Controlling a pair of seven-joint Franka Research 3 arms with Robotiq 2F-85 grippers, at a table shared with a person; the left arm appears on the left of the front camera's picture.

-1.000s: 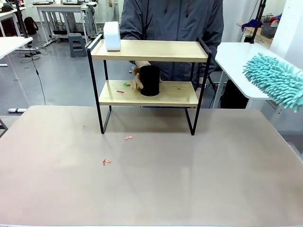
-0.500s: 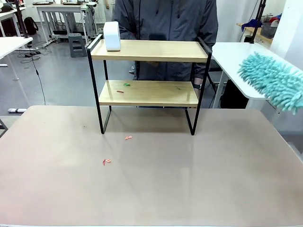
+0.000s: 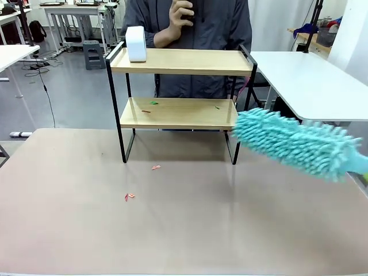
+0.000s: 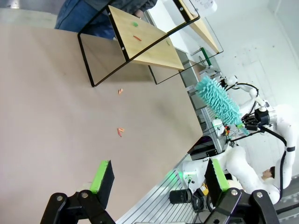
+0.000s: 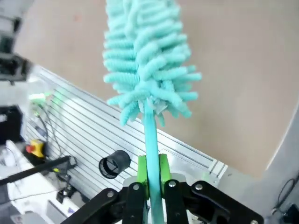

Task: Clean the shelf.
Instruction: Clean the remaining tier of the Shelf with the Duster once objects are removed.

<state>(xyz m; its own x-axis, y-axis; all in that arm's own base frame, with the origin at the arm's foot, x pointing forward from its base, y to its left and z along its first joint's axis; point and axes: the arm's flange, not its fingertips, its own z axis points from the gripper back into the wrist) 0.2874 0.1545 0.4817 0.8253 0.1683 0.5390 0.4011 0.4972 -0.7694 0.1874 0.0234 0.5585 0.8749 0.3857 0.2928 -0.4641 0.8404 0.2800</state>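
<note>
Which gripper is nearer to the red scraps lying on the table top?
Left. The left gripper hovers open well short of the red scraps; the right gripper, holding the duster, is beyond the table's edge.

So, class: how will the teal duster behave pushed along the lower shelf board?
The duster head looks shaggy, so probably squashes against the shelf. Its thin handle, clamped in the right pincer, may bend; it looks light.

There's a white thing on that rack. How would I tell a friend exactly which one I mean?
Start at the shelf, two wooden boards in a black frame. On its top board, at the left end in the front view, stands a white rounded block. It is upright, unlike the tiny coloured scraps on the lower board.
</note>
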